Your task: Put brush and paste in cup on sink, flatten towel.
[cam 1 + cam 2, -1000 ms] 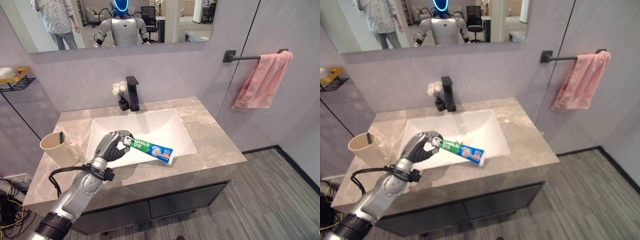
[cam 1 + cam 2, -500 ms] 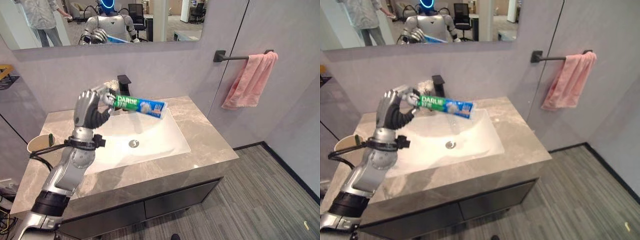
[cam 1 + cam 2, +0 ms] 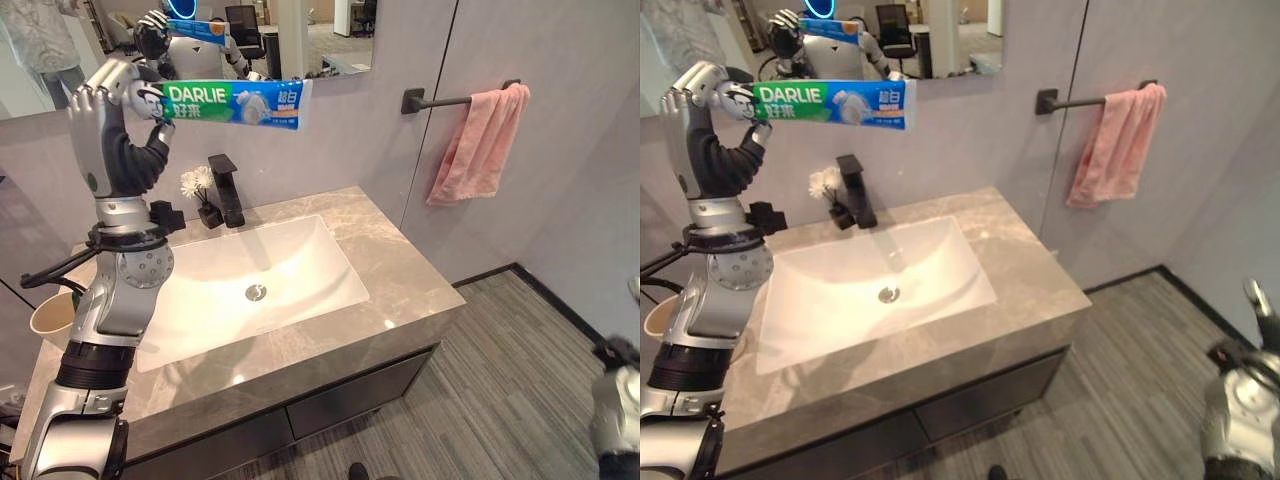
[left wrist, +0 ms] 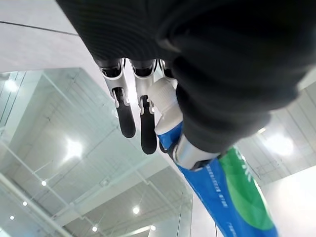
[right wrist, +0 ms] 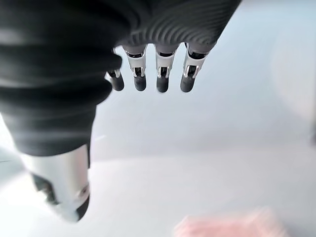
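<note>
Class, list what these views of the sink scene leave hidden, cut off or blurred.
- Cup: left eye view, mostly behind the left arm; contents hidden.
- Toothpaste tube: left wrist view, far end cut by the edge.
- Towel: right wrist view, a blurred pink patch at the edge.

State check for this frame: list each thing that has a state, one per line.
Left hand: raised high, curled round the paste's cap end.
Paste: held level in the air, cap on.
Right hand: low at the right, fingers relaxed, holding nothing.
Cup: upright on the counter's left edge.
Towel: bunched on the bar, not flattened.
Tap: no water seen.
Sink: no objects in it.
</note>
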Controlling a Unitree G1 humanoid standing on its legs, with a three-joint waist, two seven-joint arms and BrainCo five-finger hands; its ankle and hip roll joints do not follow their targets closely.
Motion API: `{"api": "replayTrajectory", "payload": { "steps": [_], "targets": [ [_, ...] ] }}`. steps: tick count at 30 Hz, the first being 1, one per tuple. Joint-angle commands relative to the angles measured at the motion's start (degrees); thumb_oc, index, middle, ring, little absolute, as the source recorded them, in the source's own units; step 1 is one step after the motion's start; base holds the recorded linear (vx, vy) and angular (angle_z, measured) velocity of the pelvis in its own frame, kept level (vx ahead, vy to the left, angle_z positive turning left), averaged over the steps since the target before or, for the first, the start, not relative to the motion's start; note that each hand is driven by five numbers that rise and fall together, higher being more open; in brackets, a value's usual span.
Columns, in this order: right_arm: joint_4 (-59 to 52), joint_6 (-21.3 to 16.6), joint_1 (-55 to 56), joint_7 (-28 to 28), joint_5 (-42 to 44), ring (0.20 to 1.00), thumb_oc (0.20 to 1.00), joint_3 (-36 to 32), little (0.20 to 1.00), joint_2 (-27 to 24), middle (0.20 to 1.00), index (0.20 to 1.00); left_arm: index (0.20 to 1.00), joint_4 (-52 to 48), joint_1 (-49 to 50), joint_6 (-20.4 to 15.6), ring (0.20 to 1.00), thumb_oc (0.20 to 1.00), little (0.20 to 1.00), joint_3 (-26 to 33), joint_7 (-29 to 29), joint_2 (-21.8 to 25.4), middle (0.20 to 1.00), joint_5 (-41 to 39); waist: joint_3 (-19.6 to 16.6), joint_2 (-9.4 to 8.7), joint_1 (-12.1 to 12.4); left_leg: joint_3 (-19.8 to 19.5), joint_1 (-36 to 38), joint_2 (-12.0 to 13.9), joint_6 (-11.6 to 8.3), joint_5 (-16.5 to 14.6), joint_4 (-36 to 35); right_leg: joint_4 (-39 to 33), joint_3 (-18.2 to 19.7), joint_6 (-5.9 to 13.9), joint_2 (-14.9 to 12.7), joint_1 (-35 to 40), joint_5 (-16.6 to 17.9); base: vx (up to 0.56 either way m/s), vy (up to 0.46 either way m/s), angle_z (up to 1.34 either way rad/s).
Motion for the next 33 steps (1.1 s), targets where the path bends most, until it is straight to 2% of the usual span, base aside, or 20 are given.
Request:
{"api": "replayTrajectory", "payload": {
  "steps": [1, 4, 5, 6, 10, 13, 14, 16, 19, 24, 33],
  "targets": [
    [-1.4, -3.9, -10.1, 7.3, 7.1, 1.000, 1.000, 5.2, 1.000, 0.3, 1.000, 1.000, 0.200, 1.6, -11.9, -0.3, 0.200, 0.200, 0.200, -1.3, 2.4, 2.0, 0.200, -1.3, -1.0, -1.54, 1.1, -2.5, -2.0, 0.4, 0.33, -0.2, 0.5, 0.2, 3.8, 5.55, -3.9, 3.2, -3.1, 0.00, 0.015, -0.07],
    [2.2, -1.5, -17.2, 10.5, 12.9, 1.000, 1.000, 13.9, 1.000, 1.6, 1.000, 1.000, 0.200, 2.7, -15.9, -0.2, 0.200, 0.200, 0.200, -4.3, 1.7, 1.4, 0.200, -3.7, -1.2, -1.85, 2.5, -2.6, -2.3, 0.3, 0.36, 0.1, 0.5, 0.2, 3.5, 5.52, -4.0, 3.2, -3.1, 0.00, 0.005, -0.05],
    [2.9, -1.7, -18.0, 10.9, 13.4, 1.000, 1.000, 14.1, 1.000, 1.4, 1.000, 1.000, 0.200, 2.9, -16.3, -0.2, 0.200, 0.200, 0.200, -4.3, 1.7, 1.6, 0.200, -3.9, -1.0, -1.91, 2.3, -2.6, -2.3, 0.3, 0.36, 0.1, 0.5, 0.2, 3.5, 5.52, -4.0, 3.1, -3.1, 0.00, 0.000, 0.00],
    [5.8, -0.2, -21.6, 12.1, 17.5, 1.000, 1.000, 18.5, 1.000, 3.4, 1.000, 1.000, 0.200, 3.4, -17.9, -0.1, 0.200, 0.200, 0.200, -5.7, 1.7, 0.9, 0.200, -5.4, -1.0, -2.04, 3.3, -2.9, -2.5, 0.2, 0.37, 0.2, 0.5, 0.2, 3.4, 5.51, -4.0, 3.1, -3.0, 0.00, 0.000, 0.00],
    [10.3, 2.0, -28.1, 18.0, 27.9, 1.000, 1.000, 26.2, 1.000, 8.8, 1.000, 1.000, 0.200, 3.8, -21.1, 0.3, 0.200, 0.200, 0.200, -6.8, 2.4, -0.1, 0.200, -6.9, -0.4, -2.28, 4.4, -3.3, -3.0, 0.1, 0.31, 0.6, 0.5, 0.2, 2.9, 5.39, -4.3, 3.0, -3.0, 0.00, 0.004, 0.05],
    [11.4, 2.3, -31.6, 21.3, 35.0, 1.000, 1.000, 29.9, 1.000, 15.2, 1.000, 1.000, 0.200, 4.2, -23.2, 1.0, 0.200, 0.200, 0.200, -7.8, 3.3, -1.6, 0.200, -6.8, -0.1, -2.12, 5.7, -3.8, -3.6, -0.1, 0.32, 0.9, 0.5, 0.2, 2.5, 5.33, -4.4, 3.0, -3.1, 0.01, 0.007, 0.11],
    [11.6, 2.2, -31.8, 21.6, 35.3, 1.000, 1.000, 29.9, 1.000, 15.2, 1.000, 1.000, 0.200, 4.3, -23.3, 1.0, 0.200, 0.200, 0.200, -7.9, 3.4, -1.5, 0.200, -6.8, -0.1, -2.19, 5.6, -3.9, -3.6, -0.1, 0.32, 0.9, 0.5, 0.2, 2.5, 5.33, -4.4, 3.0, -3.1, 0.00, 0.000, 0.00],
    [9.7, 1.1, -33.9, 24.3, 37.9, 1.000, 1.000, 31.1, 1.000, 19.4, 1.000, 1.000, 0.200, 4.7, -24.5, 1.2, 0.200, 0.200, 0.200, -8.7, 4.3, -3.0, 0.200, -5.8, 0.0, -2.02, 6.4, -4.3, -4.3, -0.1, 0.36, 1.1, 0.5, 0.2, 1.9, 5.28, -4.6, 2.7, -3.2, 0.01, 0.005, 0.07],
    [8.4, 0.5, -36.3, 26.5, 38.2, 1.000, 1.000, 33.4, 1.000, 21.7, 1.000, 1.000, 0.200, 5.1, -25.2, 1.0, 0.200, 0.200, 0.200, -9.7, 5.1, -4.5, 0.200, -5.1, -0.3, -2.13, 7.0, -4.9, -4.9, -0.3, 0.37, 1.2, 0.5, 0.2, 1.3, 5.28, -4.8, 2.6, -3.4, 0.04, 0.008, 0.15],
    [3.3, 0.7, -39.8, 28.8, 34.3, 1.000, 1.000, 38.7, 1.000, 21.1, 1.000, 1.000, 0.200, 4.8, -25.5, 0.7, 0.200, 0.200, 0.200, -10.5, 6.0, -5.1, 0.200, -4.6, -0.3, -2.60, 7.7, -5.6, -6.0, -0.3, 0.30, 1.5, 0.5, 0.2, 0.7, 5.28, -4.8, 2.0, -3.2, 0.02, 0.003, 0.10],
    [-6.6, 0.2, -43.6, 31.7, 30.7, 1.000, 1.000, 43.8, 1.000, 20.9, 1.000, 1.000, 0.200, 3.7, -24.3, 0.2, 0.200, 0.200, 0.200, -11.1, 6.9, -5.7, 0.200, -3.7, -0.5, -3.56, 8.0, -6.3, -7.1, -0.2, 0.30, 1.6, 0.5, 0.2, -0.2, 5.34, -4.8, 1.4, -3.2, 0.02, 0.007, 0.03]
  ]
}}
